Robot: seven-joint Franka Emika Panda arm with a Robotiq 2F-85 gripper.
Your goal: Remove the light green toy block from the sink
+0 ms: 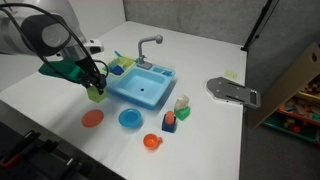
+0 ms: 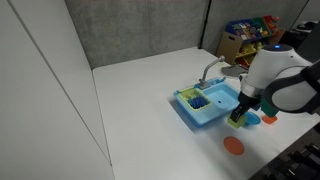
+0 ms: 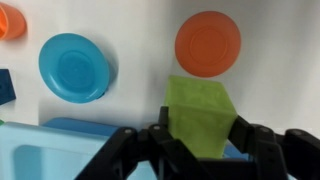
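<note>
My gripper [image 3: 203, 135] is shut on the light green toy block [image 3: 201, 112], held between both fingers. In both exterior views the block [image 1: 95, 93] [image 2: 236, 117] hangs just outside the near rim of the light blue sink [image 1: 143, 87] [image 2: 205, 106], a little above the white table. The sink has a grey curved faucet [image 1: 148, 45]. In the wrist view the sink's rim [image 3: 40, 150] lies at the lower left, under the fingers.
On the table in front of the sink lie an orange plate [image 3: 208, 43] [image 1: 92, 118], a blue plate [image 3: 75, 65] [image 1: 129, 119] and an orange cup [image 1: 151, 142]. Small toy pieces [image 1: 176, 112] stand beside the sink. A grey metal part [image 1: 233, 92] lies farther off.
</note>
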